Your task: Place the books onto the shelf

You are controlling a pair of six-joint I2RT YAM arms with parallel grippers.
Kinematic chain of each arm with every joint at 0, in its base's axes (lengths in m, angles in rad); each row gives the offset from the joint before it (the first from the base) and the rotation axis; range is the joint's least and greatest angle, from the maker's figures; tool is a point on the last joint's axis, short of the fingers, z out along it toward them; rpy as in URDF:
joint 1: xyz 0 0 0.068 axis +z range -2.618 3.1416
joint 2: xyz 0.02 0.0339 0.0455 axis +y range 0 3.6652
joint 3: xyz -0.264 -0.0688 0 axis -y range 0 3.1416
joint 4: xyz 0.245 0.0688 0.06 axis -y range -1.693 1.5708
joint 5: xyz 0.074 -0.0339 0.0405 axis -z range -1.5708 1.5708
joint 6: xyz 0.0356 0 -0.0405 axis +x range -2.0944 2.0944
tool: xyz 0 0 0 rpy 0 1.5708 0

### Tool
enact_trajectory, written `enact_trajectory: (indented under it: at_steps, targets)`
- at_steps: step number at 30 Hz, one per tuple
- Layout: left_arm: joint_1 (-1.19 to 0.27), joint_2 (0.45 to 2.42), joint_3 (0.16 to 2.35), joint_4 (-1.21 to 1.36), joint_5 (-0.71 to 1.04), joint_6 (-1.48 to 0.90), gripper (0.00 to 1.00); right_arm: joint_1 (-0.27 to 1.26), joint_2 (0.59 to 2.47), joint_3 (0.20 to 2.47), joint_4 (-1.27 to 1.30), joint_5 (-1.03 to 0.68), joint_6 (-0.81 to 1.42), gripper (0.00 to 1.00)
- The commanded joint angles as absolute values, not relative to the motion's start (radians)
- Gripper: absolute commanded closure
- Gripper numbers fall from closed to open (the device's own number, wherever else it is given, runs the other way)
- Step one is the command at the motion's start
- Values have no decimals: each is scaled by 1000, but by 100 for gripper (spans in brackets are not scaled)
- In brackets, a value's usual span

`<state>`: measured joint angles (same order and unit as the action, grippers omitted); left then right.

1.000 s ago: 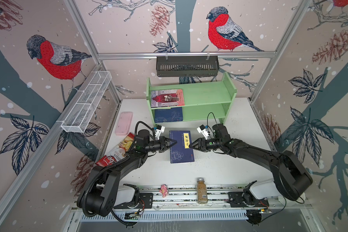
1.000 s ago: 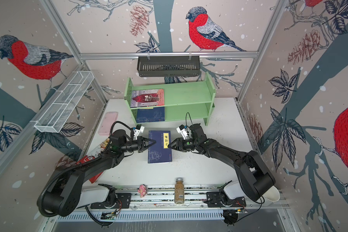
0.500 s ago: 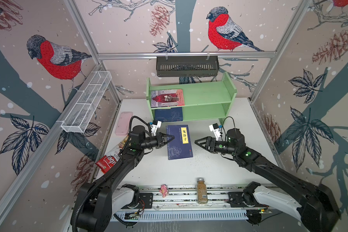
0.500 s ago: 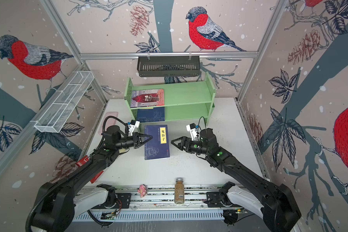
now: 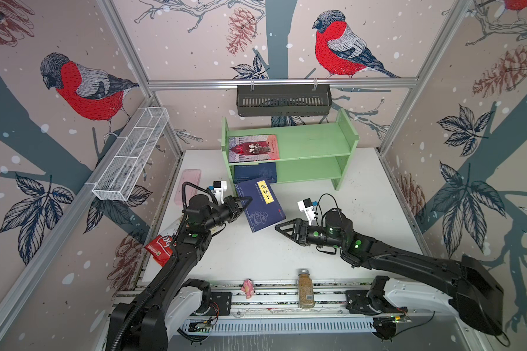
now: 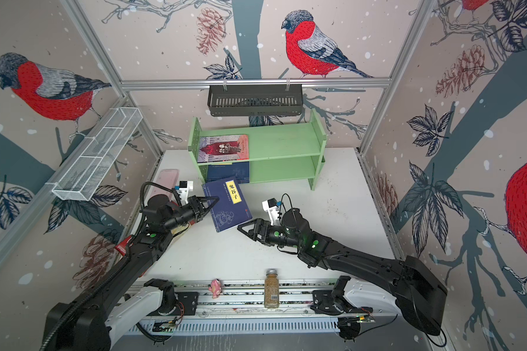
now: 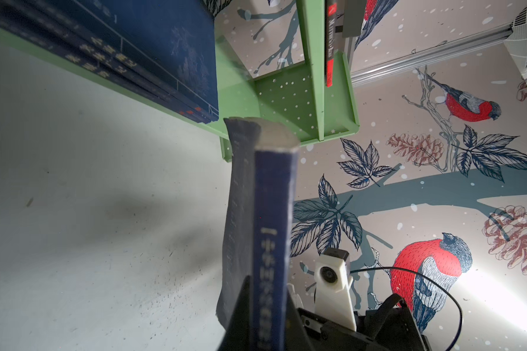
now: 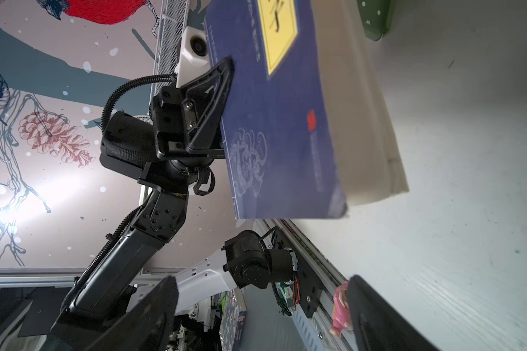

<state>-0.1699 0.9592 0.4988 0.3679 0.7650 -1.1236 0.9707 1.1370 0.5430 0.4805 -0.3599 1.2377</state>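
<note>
My left gripper [image 5: 249, 200] [image 6: 216, 200] is shut on the spine edge of a dark navy book [image 5: 260, 205] [image 6: 227, 203] with a yellow title label. It holds the book tilted above the table, just in front of the light green shelf [image 5: 311, 142] [image 6: 280, 139]. The left wrist view shows the jaws clamping the spine [image 7: 273, 228]. A pink-red book [image 5: 254, 148] lies on the shelf's top tier, and navy books [image 5: 255, 172] [image 7: 165, 60] lie stacked on the lower tier. My right gripper [image 5: 277, 226] [image 8: 262, 307] stands open and empty, apart from the held book's near corner.
A black slotted basket [image 5: 283, 100] hangs above the shelf. A white wire basket [image 5: 131, 155] runs along the left wall. A pink slab [image 5: 189, 182] and a red snack bag [image 5: 160, 247] lie at the left. A spice jar [image 5: 305, 288] and a pink toy [image 5: 247, 288] stand on the front rail.
The right gripper opened, let go of the navy book and drew back toward the front. The left gripper carried the book up and toward the shelf, turning it askew.
</note>
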Motion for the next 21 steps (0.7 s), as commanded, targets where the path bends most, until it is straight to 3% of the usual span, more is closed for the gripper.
enact_trajectory:
  at_steps: [1, 21]
  targets:
    - [-161, 956, 512, 476, 741, -1160, 100, 997, 1161, 528, 670, -246, 1306, 12]
    - [-140, 950, 477, 553, 737, -1341, 100, 1013, 1423, 552, 1076, -130, 1414, 13]
